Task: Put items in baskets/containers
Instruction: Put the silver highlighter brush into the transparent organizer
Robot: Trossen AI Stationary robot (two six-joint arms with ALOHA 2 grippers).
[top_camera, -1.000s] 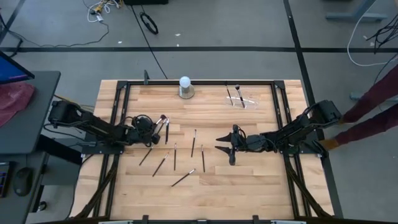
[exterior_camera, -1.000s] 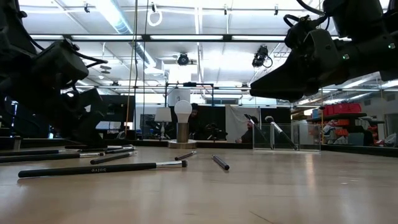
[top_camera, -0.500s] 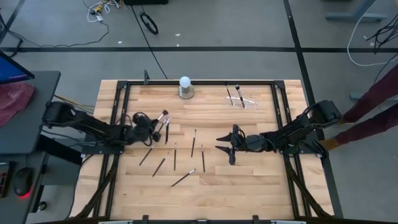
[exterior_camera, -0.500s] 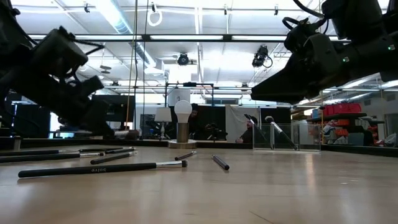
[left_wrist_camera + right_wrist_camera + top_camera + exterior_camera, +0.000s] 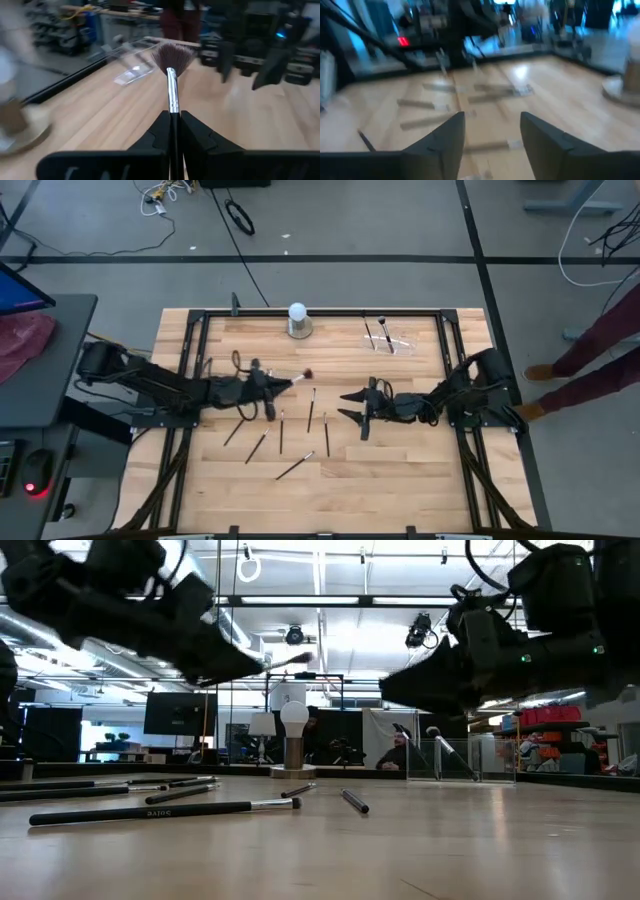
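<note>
My left gripper (image 5: pixel 272 386) hangs over the table's left half, shut on a makeup brush (image 5: pixel 172 85) whose fan of reddish bristles (image 5: pixel 305 373) points toward the table's right. Several more dark brushes (image 5: pixel 281 430) lie flat on the wood below and between the arms. The clear holder (image 5: pixel 390 338) stands at the far right with two brushes leaning in it. My right gripper (image 5: pixel 346 406) is open and nearly level, right of the loose brushes, with nothing between its fingers (image 5: pixel 445 142). My left gripper pinches the brush's dark handle (image 5: pixel 173 119) between its two fingers, just behind the silver ferrule. The fingers come nearly level from the table's left and lie along the brush. The brush sticks straight out ahead of the fingertips, bristles foremost, lifted clear of the table.
A white ball on a round grey base (image 5: pixel 297 320) stands at the far edge, left of the holder. A dark frame (image 5: pixel 448 360) borders the wooden top. A person's legs (image 5: pixel 600 350) show beyond the right edge. Bare wood lies along the near side.
My left gripper has risen and gone toward the table's right with the brush, tipping up from a downward slant to nearly level. The brush has swung so that its bristles now point right. My right gripper has gone slightly left.
</note>
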